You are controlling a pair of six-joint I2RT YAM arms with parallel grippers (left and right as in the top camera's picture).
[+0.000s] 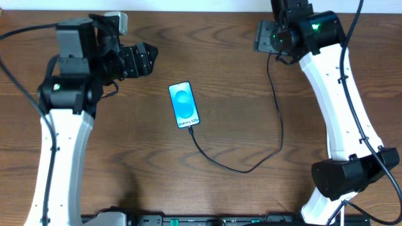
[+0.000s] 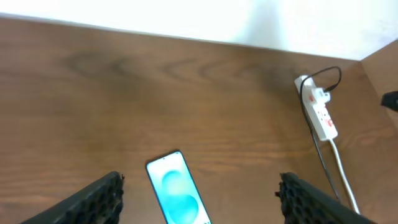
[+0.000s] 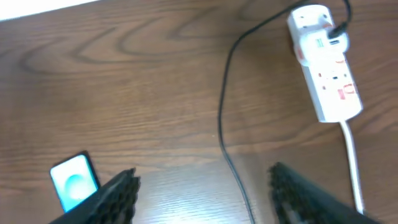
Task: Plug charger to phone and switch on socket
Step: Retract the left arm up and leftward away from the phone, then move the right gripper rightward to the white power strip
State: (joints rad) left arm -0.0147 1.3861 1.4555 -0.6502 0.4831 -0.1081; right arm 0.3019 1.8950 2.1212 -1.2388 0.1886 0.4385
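The overhead view shows the phone (image 1: 184, 105) in the middle of the table (image 1: 207, 37). Its long axis runs near to far, with the far end leaning slightly left and the white text at the near short edge. The charger (image 1: 245, 169) meets that near edge, loops towards the near right, then climbs to the far right and passes out of sight under the right arm. The socket does not show from overhead.

Both wrist views show the socket (image 3: 326, 68) at the far right, well apart from the phone, its length running roughly near to far. The charger's black plug (image 3: 336, 30) sits in the outlet at its far end, and the white cord (image 3: 351, 162) leaves its near end. The position of the red switches is too small to tell.

The left gripper (image 1: 149, 59) hangs at the far left, spread wide with nothing between its fingers (image 2: 93, 199). The right gripper (image 3: 204, 173) is less widely spread and empty.
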